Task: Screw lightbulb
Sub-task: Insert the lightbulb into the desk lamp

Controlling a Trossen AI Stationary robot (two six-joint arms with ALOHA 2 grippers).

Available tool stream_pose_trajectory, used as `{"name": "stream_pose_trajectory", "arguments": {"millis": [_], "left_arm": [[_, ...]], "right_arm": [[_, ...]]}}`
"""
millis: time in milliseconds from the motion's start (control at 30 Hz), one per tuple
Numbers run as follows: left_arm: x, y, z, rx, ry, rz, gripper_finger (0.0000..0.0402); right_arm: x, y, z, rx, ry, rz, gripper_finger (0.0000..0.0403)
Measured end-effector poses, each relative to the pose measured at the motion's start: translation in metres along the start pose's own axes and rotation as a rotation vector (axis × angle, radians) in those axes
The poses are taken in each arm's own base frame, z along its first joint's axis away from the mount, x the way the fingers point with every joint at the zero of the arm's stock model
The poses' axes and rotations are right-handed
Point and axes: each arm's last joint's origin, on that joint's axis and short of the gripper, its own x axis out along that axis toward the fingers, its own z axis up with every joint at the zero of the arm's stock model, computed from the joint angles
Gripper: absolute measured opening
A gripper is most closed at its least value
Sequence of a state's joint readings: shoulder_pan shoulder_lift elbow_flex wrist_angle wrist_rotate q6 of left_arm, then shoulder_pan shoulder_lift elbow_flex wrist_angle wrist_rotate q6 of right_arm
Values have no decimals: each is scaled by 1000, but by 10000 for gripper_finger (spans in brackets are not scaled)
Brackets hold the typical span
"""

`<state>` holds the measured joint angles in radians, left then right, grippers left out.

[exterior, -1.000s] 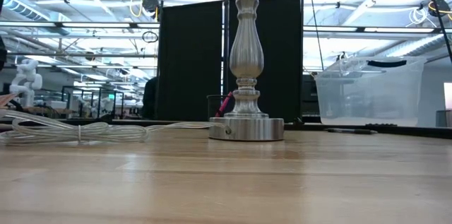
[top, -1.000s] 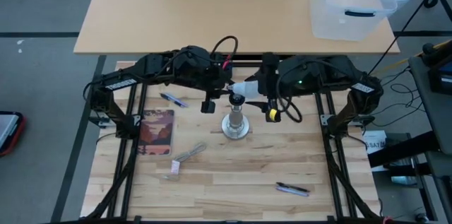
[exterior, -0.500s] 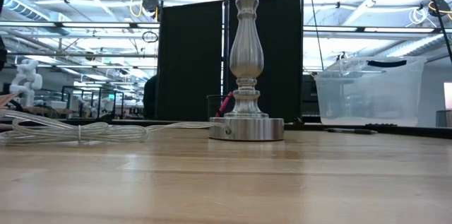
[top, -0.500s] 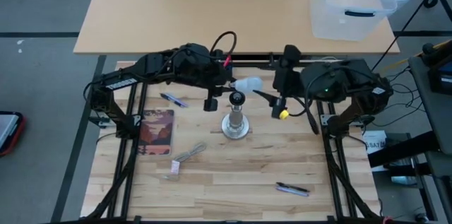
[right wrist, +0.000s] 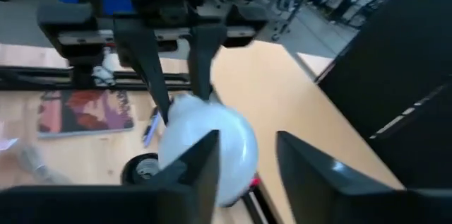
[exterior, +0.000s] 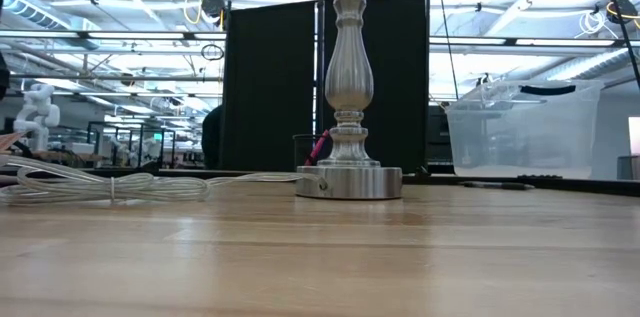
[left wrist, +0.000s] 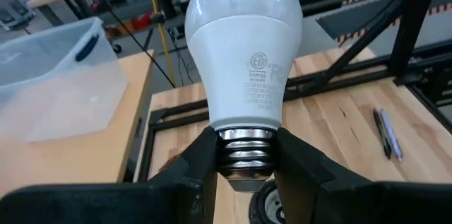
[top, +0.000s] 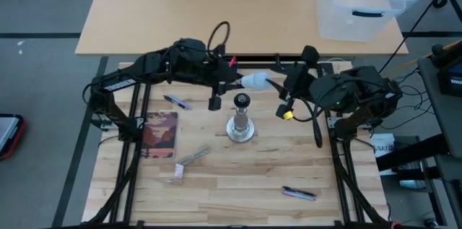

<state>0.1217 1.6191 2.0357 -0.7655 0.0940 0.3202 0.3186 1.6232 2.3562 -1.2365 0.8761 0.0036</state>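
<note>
Gripping the lightbulb [left wrist: 244, 47] by its silvery screw base, the left gripper [left wrist: 244, 164] is pinching the threads between its two dark fingers [left wrist: 198, 171], with the frosted globe sticking out past the fingertips. In the high view the lightbulb [top: 254, 81] is lying on its side in the air just above centre of the frame, globe pointing toward the right side of the picture, held there by the left gripper [top: 232, 79] and sitting a little above and to the right of the socket at the top of the lamp stand [top: 241, 118]. The right gripper [top: 286, 92] is hovering just right of the globe with its fingers spread apart and holding nothing; in the right wrist view the globe [right wrist: 205, 143] is showing beyond those parted fingers [right wrist: 205, 167]. The lamp stand [exterior: 348, 97] is standing upright on its round foot at the middle of the wooden table [top: 238, 178]. A coiled cord [exterior: 100, 185] is lying at the left of the low view.
</note>
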Motion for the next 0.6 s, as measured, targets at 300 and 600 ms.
{"name": "stream_pose_trajectory", "arguments": {"millis": [300, 600], "left_arm": [[-20, 3, 6, -6, -43, 16, 104], [-22, 2, 7, -23, -65, -26, 104]], "right_arm": [[-17, 11, 2, -38, -44, -86, 7], [-19, 25, -13, -24, 7, -151, 1]]}}
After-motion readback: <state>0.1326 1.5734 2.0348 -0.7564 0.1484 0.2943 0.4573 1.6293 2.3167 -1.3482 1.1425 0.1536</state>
